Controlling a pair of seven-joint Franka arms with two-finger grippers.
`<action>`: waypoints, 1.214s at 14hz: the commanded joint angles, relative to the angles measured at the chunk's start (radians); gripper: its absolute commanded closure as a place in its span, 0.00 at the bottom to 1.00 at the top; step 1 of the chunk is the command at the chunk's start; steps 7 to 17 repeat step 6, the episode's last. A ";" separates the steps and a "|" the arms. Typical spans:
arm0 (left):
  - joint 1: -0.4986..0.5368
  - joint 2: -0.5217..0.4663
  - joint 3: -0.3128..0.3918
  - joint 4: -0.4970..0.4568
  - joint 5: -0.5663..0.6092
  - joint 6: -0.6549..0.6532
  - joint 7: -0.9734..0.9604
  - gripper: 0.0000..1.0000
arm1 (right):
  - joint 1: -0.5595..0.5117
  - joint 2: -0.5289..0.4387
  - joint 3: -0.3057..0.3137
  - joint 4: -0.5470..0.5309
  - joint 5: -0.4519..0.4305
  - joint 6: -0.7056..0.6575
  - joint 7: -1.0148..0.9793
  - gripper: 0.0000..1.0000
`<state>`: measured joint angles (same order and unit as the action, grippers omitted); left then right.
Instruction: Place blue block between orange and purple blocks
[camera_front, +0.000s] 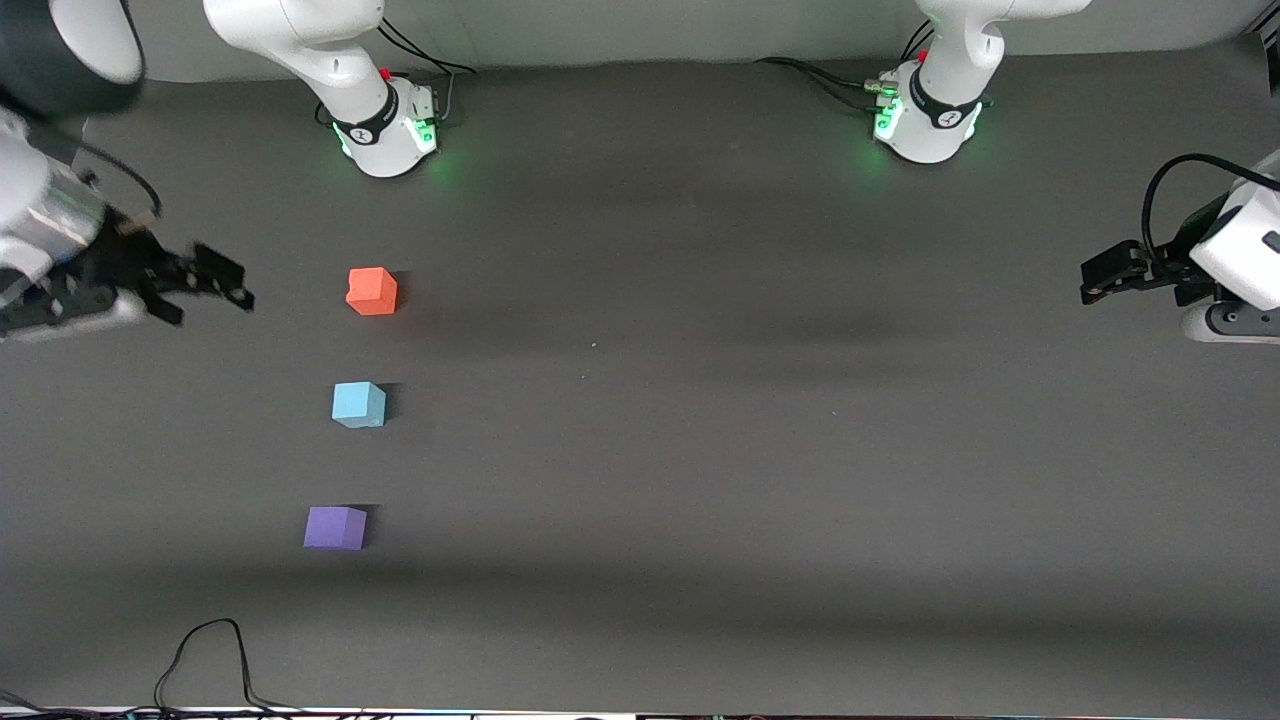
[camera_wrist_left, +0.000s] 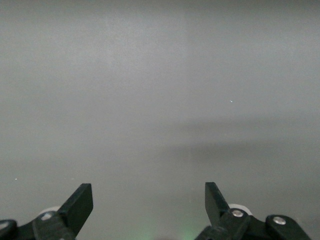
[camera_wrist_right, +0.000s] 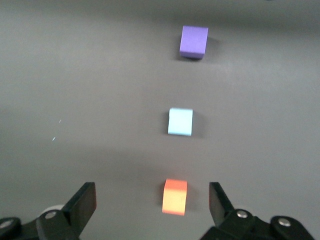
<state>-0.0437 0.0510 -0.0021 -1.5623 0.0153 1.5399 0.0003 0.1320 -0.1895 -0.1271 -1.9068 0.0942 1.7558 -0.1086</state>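
Observation:
Three small cubes stand in a row on the dark table, toward the right arm's end. The orange block (camera_front: 372, 291) is farthest from the front camera. The blue block (camera_front: 358, 404) sits between it and the purple block (camera_front: 335, 528), which is nearest. All three rest on the table, apart from each other. The right wrist view shows the orange block (camera_wrist_right: 174, 196), the blue block (camera_wrist_right: 180, 121) and the purple block (camera_wrist_right: 193, 41). My right gripper (camera_front: 212, 292) (camera_wrist_right: 151, 195) is open and empty, over the table beside the orange block. My left gripper (camera_front: 1095, 282) (camera_wrist_left: 148, 195) is open and empty, waiting over the left arm's end.
The two arm bases (camera_front: 385, 130) (camera_front: 925, 120) stand along the table's edge farthest from the front camera, with cables beside them. A black cable (camera_front: 205, 655) loops on the table at the edge nearest the front camera.

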 joint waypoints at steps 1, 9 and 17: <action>0.005 -0.023 -0.004 -0.016 -0.006 0.000 0.015 0.00 | -0.049 -0.067 0.056 -0.001 -0.021 -0.061 0.029 0.00; 0.005 -0.023 -0.004 -0.016 -0.012 0.002 0.015 0.00 | -0.051 -0.071 0.072 -0.006 -0.073 -0.075 0.029 0.00; 0.005 -0.023 -0.004 -0.016 -0.012 0.002 0.015 0.00 | -0.051 -0.071 0.072 -0.006 -0.073 -0.075 0.029 0.00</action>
